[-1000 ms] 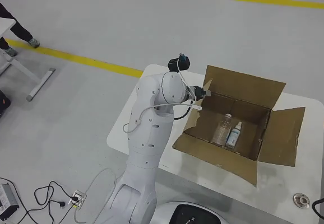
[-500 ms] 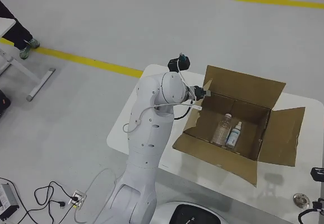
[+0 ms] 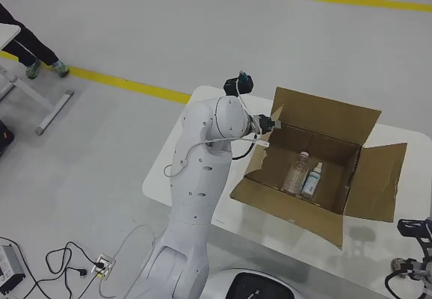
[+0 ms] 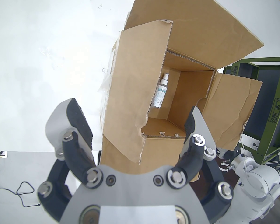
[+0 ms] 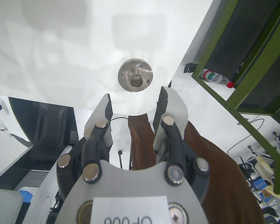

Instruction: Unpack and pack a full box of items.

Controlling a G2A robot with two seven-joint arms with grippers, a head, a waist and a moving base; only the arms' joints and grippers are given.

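The left pincer (image 4: 135, 111) is hanging wide open and empty at the box's (image 3: 313, 161) 10 o'clock corner, beside the torn flap (image 4: 135, 75). I'd say it should be clearing that flap, then dropping straight down across a bottle's body. Inside, a clear bottle (image 3: 296, 172) and a spray bottle (image 3: 312, 179) are lying side by side, the spray bottle at 3 o'clock. The right pincer (image 5: 135, 96), partly open and empty, is hovering by a metal flange (image 5: 135, 78) on the bench (image 3: 406, 149).

One cardboard box (image 3: 326, 113) with two bottles (image 3: 296, 172) in it, and one metal flange (image 5: 135, 78).
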